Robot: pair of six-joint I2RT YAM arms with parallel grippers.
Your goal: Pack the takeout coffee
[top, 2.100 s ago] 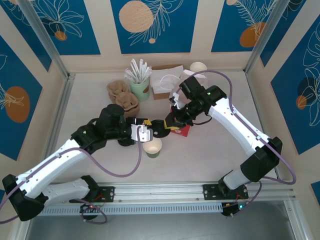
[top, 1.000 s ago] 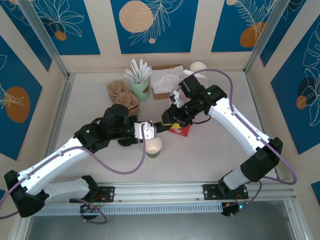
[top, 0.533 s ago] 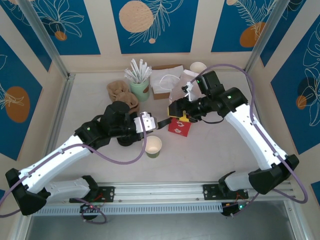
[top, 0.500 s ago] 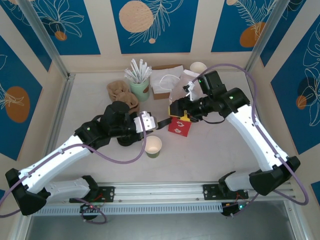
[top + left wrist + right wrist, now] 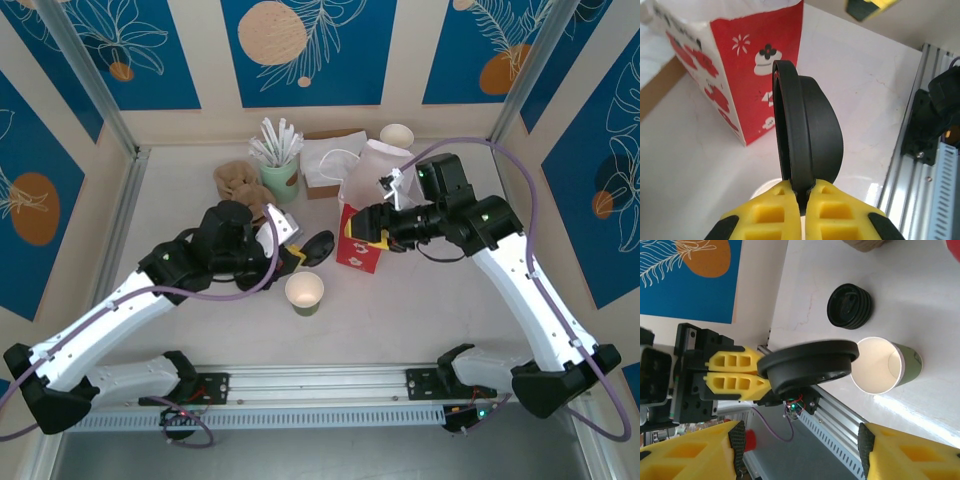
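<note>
Lid (image 5: pixel 810 130) aloft, cup (image 5: pixel 304 292) uncapped

Left fingers (image 5: pixel 765 212) are pressed together on the lid's rim, a thin pinch at one edge, so the black disc hangs tilted above the counter (image 5: pixel 430 300). The cup, greenish-sided and open, stands upright on the counter toward the front. In the top view it sits just below the lid and apart from it, and nothing braces it. Just right of the cup the red bag (image 5: pixel 358 252) stands upright with its mouth open. Right fingers (image 5: pixel 685 455) hover at the bag's mouth, spread wide with nothing between them.

Capping looks due before packing, and that is where trouble lies. With so little rim in the pinch, the lid may twist or slip when it is levelled and pushed down. An off-centre push would tip or crumple the light, unheld cup. The lid also hangs close beside the bag. A careless swing could knock the bag over, since the right fingers are not gripping it.
</note>
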